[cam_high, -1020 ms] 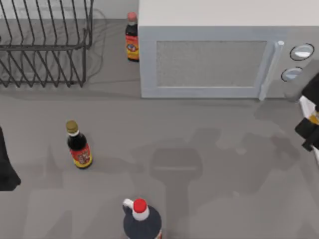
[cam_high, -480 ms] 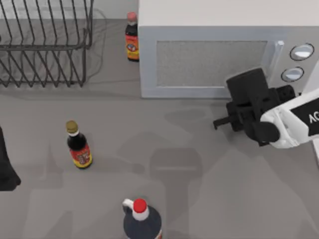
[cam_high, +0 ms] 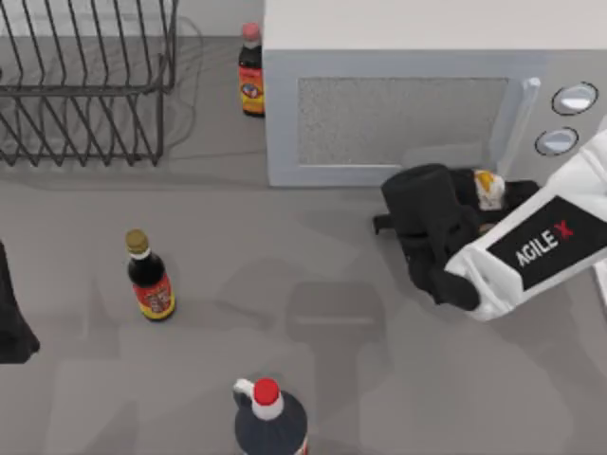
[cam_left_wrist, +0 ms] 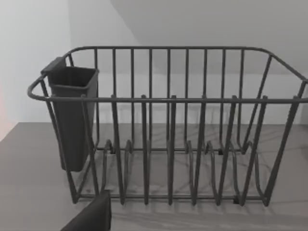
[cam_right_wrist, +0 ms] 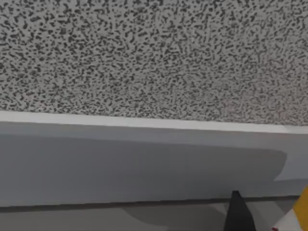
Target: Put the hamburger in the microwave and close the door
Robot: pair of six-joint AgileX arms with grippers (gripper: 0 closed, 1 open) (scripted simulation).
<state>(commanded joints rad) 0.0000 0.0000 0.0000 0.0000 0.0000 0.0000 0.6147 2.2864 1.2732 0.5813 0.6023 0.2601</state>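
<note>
The microwave (cam_high: 427, 28) stands at the back right with its door (cam_high: 398, 118) shut and the white bar handle (cam_high: 515, 133) beside two knobs (cam_high: 574, 98). My right gripper (cam_high: 487, 196) hovers just in front of the door's lower right corner, shut on the hamburger (cam_high: 488, 186), a small whitish lump with a yellow patch. In the right wrist view the speckled window (cam_right_wrist: 154, 57) is very close, with one dark fingertip (cam_right_wrist: 237, 214) and a yellow edge of the hamburger (cam_right_wrist: 302, 209) in the corner. My left arm (cam_high: 11, 318) is parked at the table's left edge.
A wire dish rack (cam_high: 85, 95) stands at the back left, with a dark cup (cam_left_wrist: 72, 115) on its side. One sauce bottle (cam_high: 250, 71) stands left of the microwave, another (cam_high: 149, 277) at mid-left, and a larger red-capped one (cam_high: 270, 417) at the front.
My right arm has swung in from the right edge to the microwave's front, carrying the hamburger up close to the door. The left arm has not moved.
</note>
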